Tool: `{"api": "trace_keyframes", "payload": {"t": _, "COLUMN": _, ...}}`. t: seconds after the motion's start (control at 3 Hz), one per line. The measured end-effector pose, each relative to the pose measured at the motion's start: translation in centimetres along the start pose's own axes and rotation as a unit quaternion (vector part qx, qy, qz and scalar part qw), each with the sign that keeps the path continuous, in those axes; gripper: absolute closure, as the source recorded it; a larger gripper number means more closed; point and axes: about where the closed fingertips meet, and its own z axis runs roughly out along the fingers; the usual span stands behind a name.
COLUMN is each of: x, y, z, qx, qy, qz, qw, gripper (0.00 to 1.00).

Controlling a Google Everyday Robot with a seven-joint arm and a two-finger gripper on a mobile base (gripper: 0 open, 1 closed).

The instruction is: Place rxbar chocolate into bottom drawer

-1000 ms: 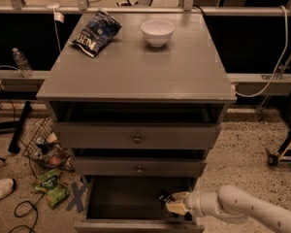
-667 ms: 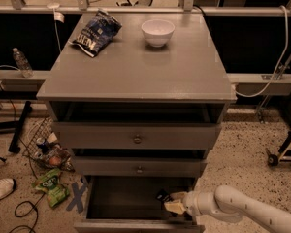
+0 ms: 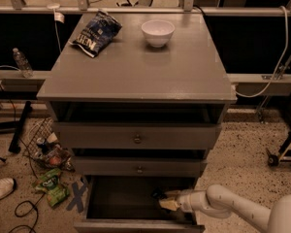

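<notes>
Gripper (image 3: 169, 199) inside open bottom drawer (image 3: 131, 225), holding rxbar chocolate (image 3: 158, 194)

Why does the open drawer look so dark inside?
Camera view: light comes from above, giving the cabinet top a soft sheen; the bottom drawer sits shadowed under the upper drawers, so only the pale gripper inside it stands out.

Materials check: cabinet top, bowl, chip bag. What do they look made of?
Cabinet top: grey painted wood by the look, satin, soft glare near the front edge. Bowl: white and smooth, ceramic or plastic, can't tell which. Chip bag: dark blue glossy film, crinkled with highlights. Gripper sits low in the open bottom drawer, right side.
</notes>
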Motion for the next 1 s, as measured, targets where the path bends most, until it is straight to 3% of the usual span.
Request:
{"api": "trace_keyframes", "payload": {"t": 0.33, "x": 0.26, "y": -0.69, "z": 1.77, "qx": -0.019, "qy": -0.002, "qz": 0.005, "qw": 0.9998, "gripper": 0.82}}
{"api": "trace_keyframes", "payload": {"t": 1.0, "x": 0.21, "y": -0.55, "z": 2.22, "qx": -0.024, "qy": -0.003, "qz": 0.005, "qw": 0.9997, "gripper": 0.3}}
